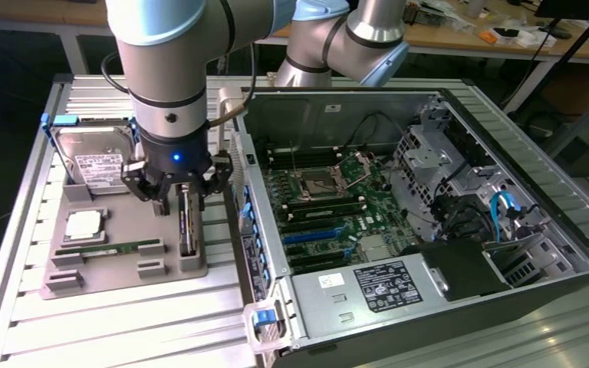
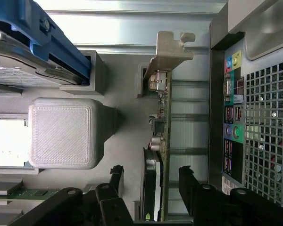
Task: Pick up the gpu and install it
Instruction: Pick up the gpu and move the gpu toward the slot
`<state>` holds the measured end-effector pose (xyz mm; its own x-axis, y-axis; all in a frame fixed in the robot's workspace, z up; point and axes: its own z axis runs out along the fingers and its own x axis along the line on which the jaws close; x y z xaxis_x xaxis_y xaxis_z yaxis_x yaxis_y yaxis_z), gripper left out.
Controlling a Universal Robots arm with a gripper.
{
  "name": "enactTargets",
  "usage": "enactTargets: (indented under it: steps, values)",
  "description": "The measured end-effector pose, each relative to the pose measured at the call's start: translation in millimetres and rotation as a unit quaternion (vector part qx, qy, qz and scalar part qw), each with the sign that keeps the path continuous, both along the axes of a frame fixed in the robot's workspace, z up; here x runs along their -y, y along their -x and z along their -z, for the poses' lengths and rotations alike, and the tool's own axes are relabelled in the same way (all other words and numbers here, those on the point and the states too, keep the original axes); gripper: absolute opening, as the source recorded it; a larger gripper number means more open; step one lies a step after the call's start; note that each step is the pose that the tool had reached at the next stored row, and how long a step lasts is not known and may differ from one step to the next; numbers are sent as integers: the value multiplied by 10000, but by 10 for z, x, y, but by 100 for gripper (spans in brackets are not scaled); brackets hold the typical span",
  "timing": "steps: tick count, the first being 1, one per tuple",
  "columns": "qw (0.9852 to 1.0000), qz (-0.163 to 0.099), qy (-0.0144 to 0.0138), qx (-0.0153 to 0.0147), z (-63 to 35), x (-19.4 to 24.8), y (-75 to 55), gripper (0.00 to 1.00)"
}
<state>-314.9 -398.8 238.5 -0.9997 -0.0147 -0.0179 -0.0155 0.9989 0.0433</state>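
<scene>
The gpu (image 1: 187, 228) stands on its long edge in a slot of the grey holder tray (image 1: 120, 270), beside the open computer case. In the wrist view the gpu (image 2: 162, 123) is a thin card seen edge-on, with its silver end bracket (image 2: 170, 51) at the far end. My gripper (image 1: 180, 201) is lowered straight over the card, near its middle. It is open, and its two black fingers (image 2: 117, 175) straddle the card with a gap on each side. My gripper (image 2: 152, 171) holds nothing.
On the tray lie a silver hard drive (image 1: 95, 157) with blue clips, a CPU (image 1: 83, 222) and a green RAM stick (image 1: 105, 249). The open computer case (image 1: 448, 115) stands at the exterior view's right, its rear panel (image 2: 236, 117) close to the card. A grey block (image 2: 63, 133) rises beside the slot.
</scene>
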Motion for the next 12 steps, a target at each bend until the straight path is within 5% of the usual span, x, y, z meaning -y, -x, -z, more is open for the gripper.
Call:
enactTargets:
  steps: [3, 12]
  values:
    - [10000, 0, 0, 0, 0, 0, 0, 48]
    - [10000, 0, 0, 0, 0, 0, 0, 40]
